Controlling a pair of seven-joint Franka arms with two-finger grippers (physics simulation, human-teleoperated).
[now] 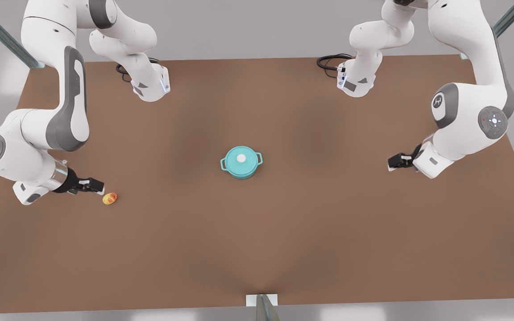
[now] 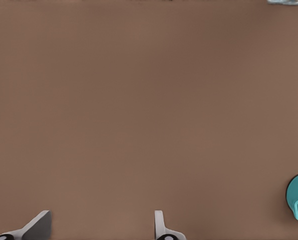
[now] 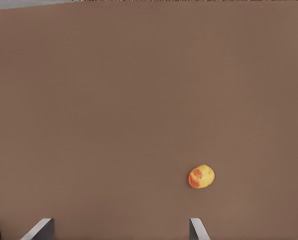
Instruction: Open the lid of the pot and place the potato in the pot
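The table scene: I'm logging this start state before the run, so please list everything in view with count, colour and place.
pot: one, teal, two loop handles, centre of the table.
pot lid: one, teal with a white knob, closed on the pot.
potato: one, yellow with orange-red patches, on the table toward the front view's left, apart from the pot.
table: one, brown.
cables: black, coiled at the arm bases on the far edge.
right claw: one, black fingers, open, close by the potato, not touching it.
left claw: one, open, at the front view's right, away from the pot.
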